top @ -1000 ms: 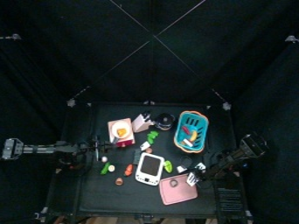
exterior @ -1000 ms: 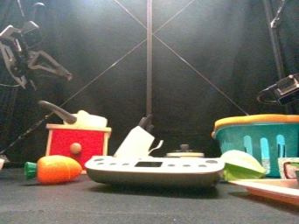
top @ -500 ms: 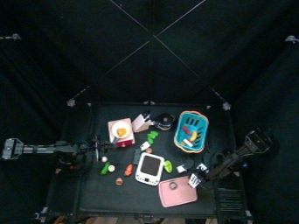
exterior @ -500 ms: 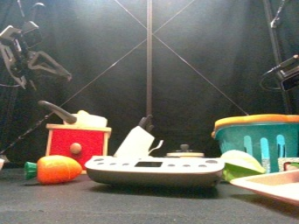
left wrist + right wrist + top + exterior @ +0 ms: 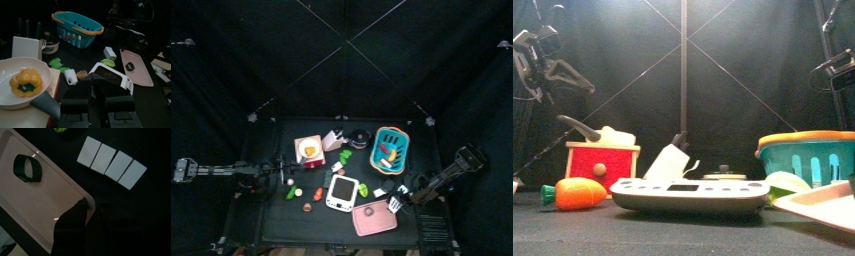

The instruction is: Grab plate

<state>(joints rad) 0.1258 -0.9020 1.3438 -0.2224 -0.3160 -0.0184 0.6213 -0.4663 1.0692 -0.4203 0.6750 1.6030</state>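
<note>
The salmon-pink square plate [image 5: 372, 218] lies at the table's front right, beside the white gadget. In the front view the plate [image 5: 823, 203] tilts, its right side raised off the table. My right gripper [image 5: 396, 204] is at the plate's right rim. The right wrist view shows my right gripper [image 5: 89, 208] clamped over the rim of the plate [image 5: 33, 198], and a small dark ring [image 5: 27, 168] lying on it. My left gripper [image 5: 95, 80] hangs high over the table's left side, jaws together, holding nothing; the plate [image 5: 137, 65] shows far beyond it.
A blue basket [image 5: 389, 147] stands behind the plate and a white gadget with a dark screen [image 5: 339, 192] left of it. A white four-part block [image 5: 112, 163] lies just off the plate's edge. A red-and-white toy [image 5: 601, 160] and a carrot [image 5: 573, 192] sit left.
The plate's right side has risen off the table and tilts more steeply. The right arm has lifted with it. The left arm has not moved.
</note>
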